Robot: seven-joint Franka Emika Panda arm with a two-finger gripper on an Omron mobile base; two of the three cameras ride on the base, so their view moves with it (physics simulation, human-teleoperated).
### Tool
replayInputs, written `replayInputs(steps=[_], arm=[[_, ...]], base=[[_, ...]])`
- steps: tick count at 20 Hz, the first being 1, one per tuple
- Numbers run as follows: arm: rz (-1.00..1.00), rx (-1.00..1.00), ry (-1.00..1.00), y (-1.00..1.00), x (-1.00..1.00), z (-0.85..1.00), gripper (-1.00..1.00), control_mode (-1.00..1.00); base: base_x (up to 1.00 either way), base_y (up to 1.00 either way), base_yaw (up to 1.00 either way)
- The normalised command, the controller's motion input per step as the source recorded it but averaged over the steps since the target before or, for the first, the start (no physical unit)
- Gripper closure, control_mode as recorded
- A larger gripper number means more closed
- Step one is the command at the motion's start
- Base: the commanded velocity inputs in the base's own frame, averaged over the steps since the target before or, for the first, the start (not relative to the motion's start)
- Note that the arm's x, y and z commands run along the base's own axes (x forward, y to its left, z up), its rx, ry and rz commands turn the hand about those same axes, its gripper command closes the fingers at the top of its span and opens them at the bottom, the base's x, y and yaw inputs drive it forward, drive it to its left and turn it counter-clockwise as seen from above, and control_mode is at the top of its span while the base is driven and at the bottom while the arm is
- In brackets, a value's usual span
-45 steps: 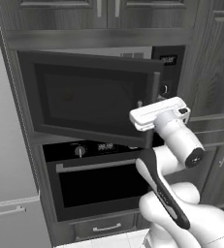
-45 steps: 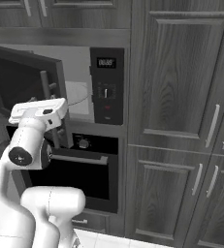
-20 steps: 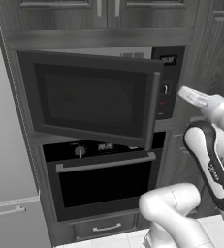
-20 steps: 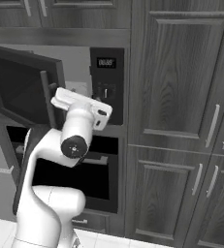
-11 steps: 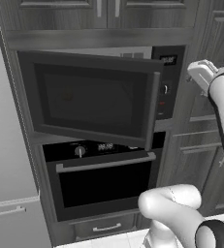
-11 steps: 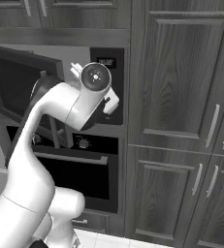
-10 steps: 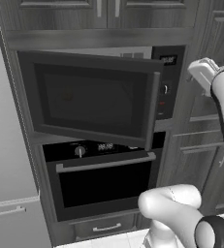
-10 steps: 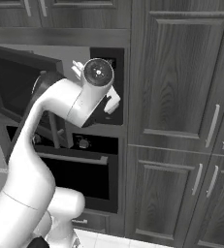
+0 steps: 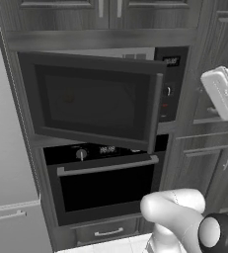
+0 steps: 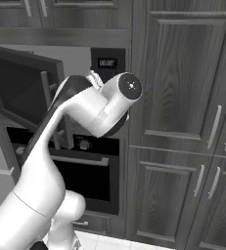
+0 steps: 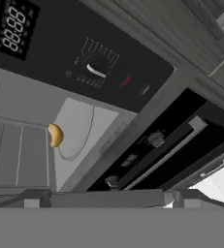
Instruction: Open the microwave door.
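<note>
Nearest the cameras, the white arm (image 10: 60,141) bends up from the base, its elbow raised in front of the cabinets. The gripper (image 9: 223,94) sits high at the right edge of the left base view, beside the microwave's control strip; the fingers are open, since they show spread apart with nothing between them in the hand view.

Beyond the arm, the microwave door (image 9: 93,101) stands partly swung out, hinged at its left, with its slim vertical handle (image 9: 154,112) at the free right edge and apart from the hand. Behind it is the microwave (image 9: 170,84), built into dark wood cabinets, with a digital display (image 11: 14,26) and a knob (image 11: 98,65) on its black strip. The hand view looks into the pale interior, where a small yellow-orange item (image 11: 55,135) lies at the edge of the round turntable (image 11: 77,131).

Below the microwave is the black oven (image 9: 103,190) with its horizontal silver bar handle (image 9: 108,165). At the far left stands the pale grey fridge (image 9: 7,163).
</note>
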Motion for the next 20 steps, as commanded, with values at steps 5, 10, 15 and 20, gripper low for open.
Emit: replayInputs(steps=[5, 10, 15, 20], arm=[[0.03, 0.33, 0.07, 0.24, 0.40, -0.39, -1.00, -1.00], [0.10, 0.23, 0.04, 0.37, 0.54, -0.17, -1.00, -1.00], [0.18, 0.13, 0.04, 0.09, 0.60, 0.03, -1.00, -1.00], [0.18, 0.07, 0.07, 0.24, 0.52, 0.00, -1.00, -1.00]], base=[[0.00, 0.00, 0.00], [0.00, 0.00, 0.00], [0.00, 0.00, 0.00], [0.00, 0.00, 0.00]])
